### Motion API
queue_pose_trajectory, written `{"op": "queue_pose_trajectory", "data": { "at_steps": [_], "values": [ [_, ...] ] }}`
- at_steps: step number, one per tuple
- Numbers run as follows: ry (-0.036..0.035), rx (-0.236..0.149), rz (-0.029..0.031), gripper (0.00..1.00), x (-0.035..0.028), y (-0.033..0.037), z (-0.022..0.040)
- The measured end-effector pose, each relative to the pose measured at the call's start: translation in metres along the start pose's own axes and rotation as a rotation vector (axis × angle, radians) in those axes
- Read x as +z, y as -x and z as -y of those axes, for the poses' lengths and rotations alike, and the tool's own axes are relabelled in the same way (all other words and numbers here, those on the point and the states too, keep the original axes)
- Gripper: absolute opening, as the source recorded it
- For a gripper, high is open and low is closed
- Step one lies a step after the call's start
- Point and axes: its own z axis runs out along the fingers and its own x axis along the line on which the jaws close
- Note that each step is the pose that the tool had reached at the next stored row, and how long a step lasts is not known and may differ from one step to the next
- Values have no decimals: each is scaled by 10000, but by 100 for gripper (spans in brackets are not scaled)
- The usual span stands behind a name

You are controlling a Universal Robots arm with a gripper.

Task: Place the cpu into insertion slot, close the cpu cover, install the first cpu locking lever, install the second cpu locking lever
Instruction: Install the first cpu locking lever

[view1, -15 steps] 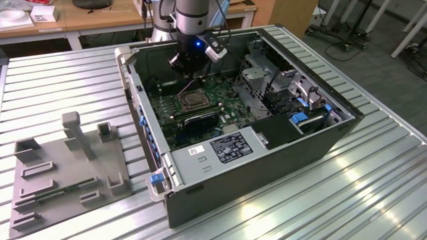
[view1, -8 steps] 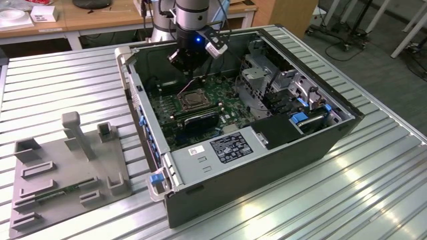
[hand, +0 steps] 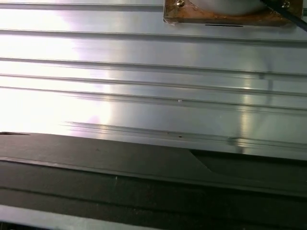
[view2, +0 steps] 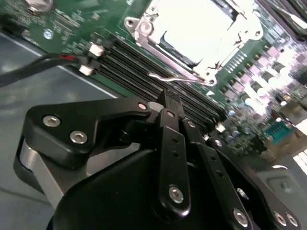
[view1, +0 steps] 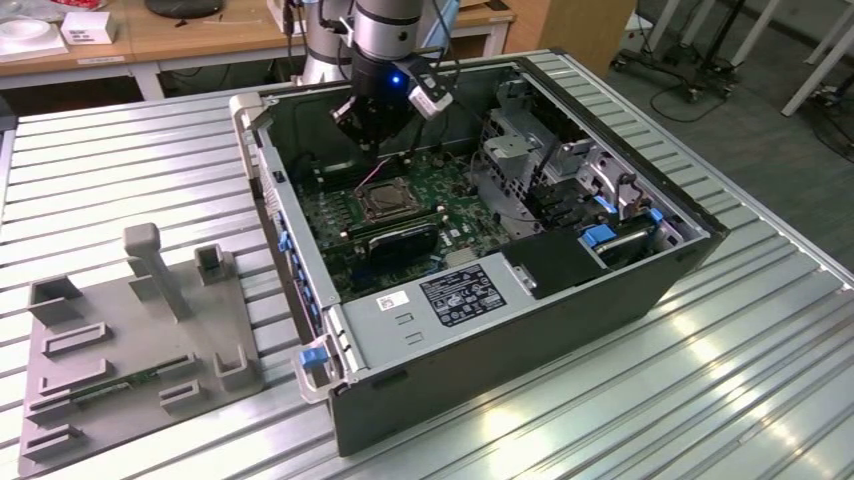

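Note:
The insertion slot (view1: 380, 200) sits on the green board inside the open computer case. In the second wrist view the silver cpu cover (view2: 144, 29) lies flat over the insertion slot, and the cpu (view2: 196, 26) shows as a bright square in its window. A thin wire locking lever (view2: 175, 76) runs along the side of the slot nearest the gripper. My gripper (view2: 170, 101) hovers above the board just short of that lever, fingers pressed together with nothing between them. In the exterior view the gripper (view1: 370, 128) hangs over the board, beyond the slot.
Long black memory slots (view2: 129, 62) lie between gripper and socket. A black cable (view2: 33, 69) crosses nearby. Case walls (view1: 274, 190) and a drive cage (view1: 527, 150) hem in the board. A grey fixture plate (view1: 134, 340) lies at the exterior view's left on the slatted table (hand: 144, 57).

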Motion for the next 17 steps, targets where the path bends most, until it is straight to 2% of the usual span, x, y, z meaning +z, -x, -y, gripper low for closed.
{"op": "queue_pose_trajectory", "data": {
  "at_steps": [3,8,17],
  "values": [
    [1,-1,-2,11,0,0,5],
    [2,0,-2,11,7,-4,52],
    [-1,0,-2,11,76,9,76]
  ]
}}
